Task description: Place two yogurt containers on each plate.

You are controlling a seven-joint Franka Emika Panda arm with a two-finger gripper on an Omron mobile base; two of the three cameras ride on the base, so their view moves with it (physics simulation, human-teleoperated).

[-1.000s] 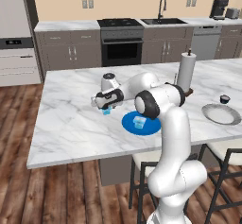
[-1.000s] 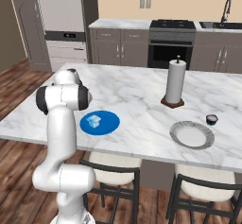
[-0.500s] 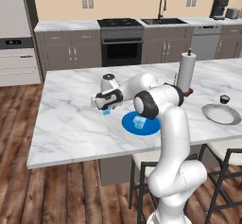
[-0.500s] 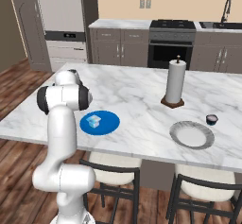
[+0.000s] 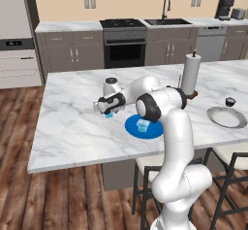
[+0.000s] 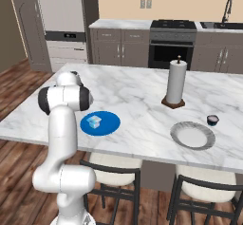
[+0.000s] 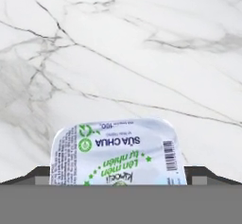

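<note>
A pale blue yogurt container [image 7: 118, 152] with a printed foil lid sits on the marble counter, left of the blue plate [image 5: 131, 126]. My gripper [image 5: 107, 108] hangs low over it, open. Its dark fingertips [image 7: 35, 175] stand on either side of the cup with gaps showing. A second pale blue yogurt container [image 5: 142, 124] [image 6: 95, 121] rests on the blue plate [image 6: 110, 123]. The grey-silver plate [image 5: 211, 117] [image 6: 175, 135] lies far right. A dark yogurt container [image 5: 230, 101] [image 6: 212, 120] stands on the counter just behind it.
A tall white paper towel roll [image 5: 190, 73] [image 6: 174, 82] stands upright on the counter between the two plates, towards the back. Bar stools [image 6: 111, 172] sit under the counter's near edge. Stove and cabinets line the far wall.
</note>
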